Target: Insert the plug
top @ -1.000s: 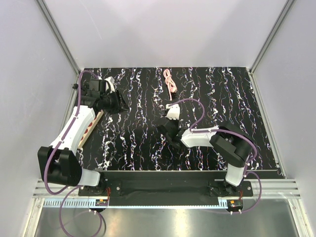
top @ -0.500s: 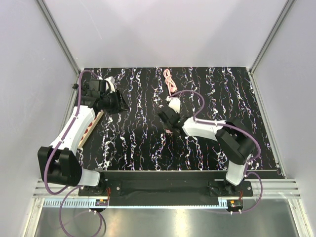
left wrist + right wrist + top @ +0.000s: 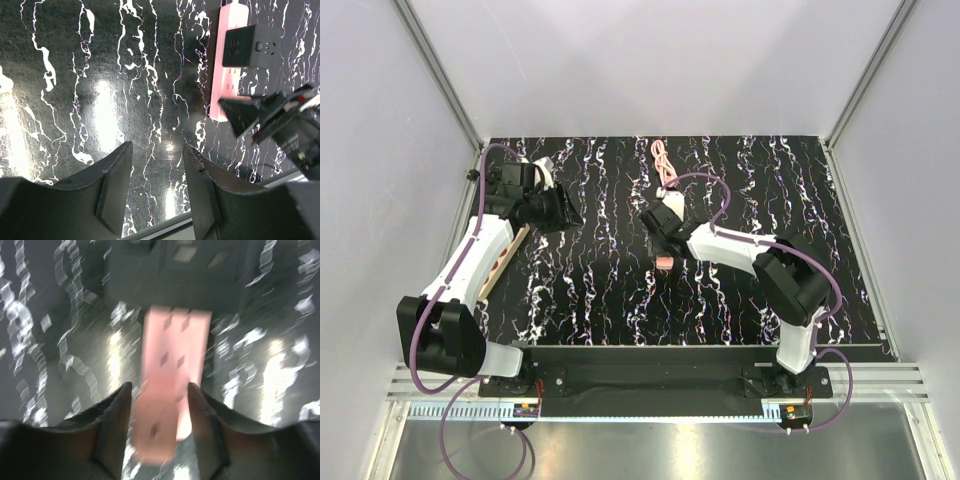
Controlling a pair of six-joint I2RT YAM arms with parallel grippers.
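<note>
Right end effector (image 3: pixel 159 387) farther out, wider

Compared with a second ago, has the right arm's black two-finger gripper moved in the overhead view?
Yes. The right gripper has moved up the overhead view, away from the near edge and closer to the coiled pink cord.

- Two arms (image 3: pixel 475 250) (image 3: pixel 735 245).
- Two grippers: left gripper (image 3: pixel 155 170), right gripper (image 3: pixel 159 410).
- Two strips: pink strip (image 3: pixel 225 85), beige strip (image 3: pixel 512 246).
- One black adapter (image 3: pixel 251 45).
- One coiled cord (image 3: pixel 666 165).
</note>
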